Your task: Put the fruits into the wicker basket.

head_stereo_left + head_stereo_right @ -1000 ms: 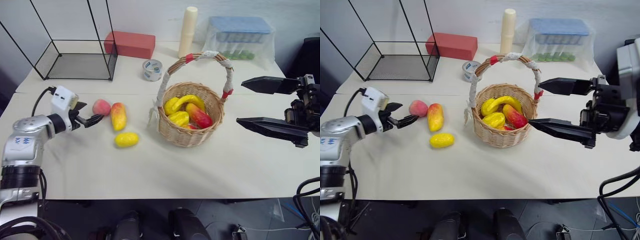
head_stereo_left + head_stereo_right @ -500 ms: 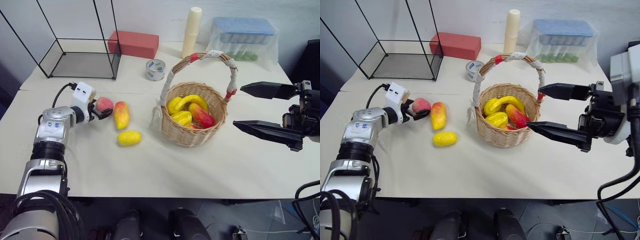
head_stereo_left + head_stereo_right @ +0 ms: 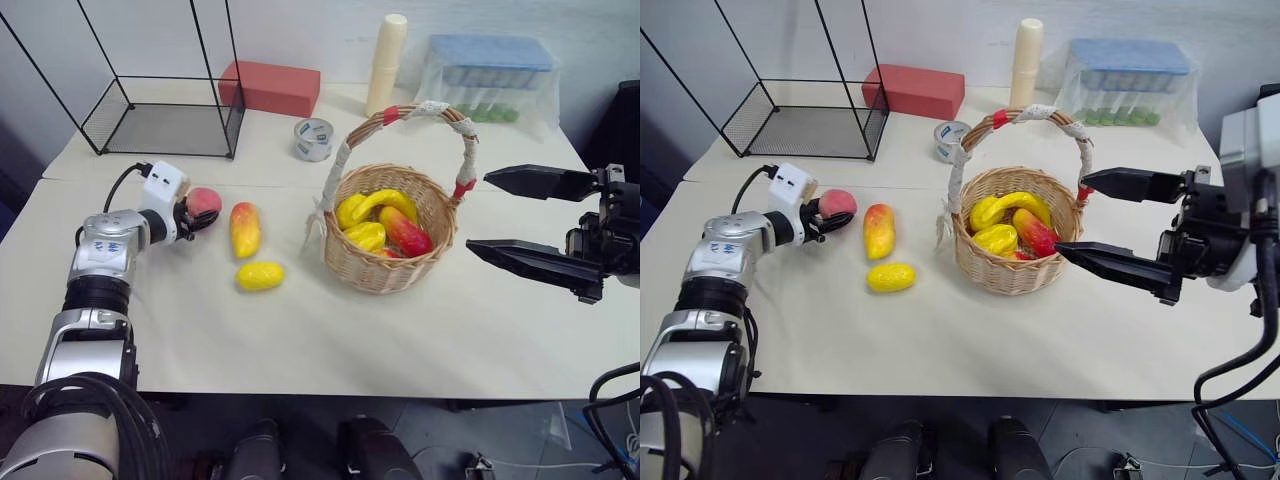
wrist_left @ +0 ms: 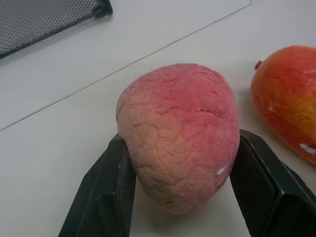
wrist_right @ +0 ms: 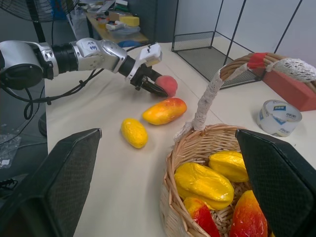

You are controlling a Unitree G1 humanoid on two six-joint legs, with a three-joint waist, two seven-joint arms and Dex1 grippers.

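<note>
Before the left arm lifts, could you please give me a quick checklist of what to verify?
1. Left end effector fingers on both sides of the peach: ok.
2. Peach off the table: not ok, resting.
3. Mango apart from the peach: ok.
4. Basket upright, room on top of the fruit inside: ok.
5. Right end effector open, beside the basket, not over it: ok.
6. Grip firmness: cannot tell.

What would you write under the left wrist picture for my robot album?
The left claw closes its two black fingers around a pink peach, with a mango lying nearby.
</note>
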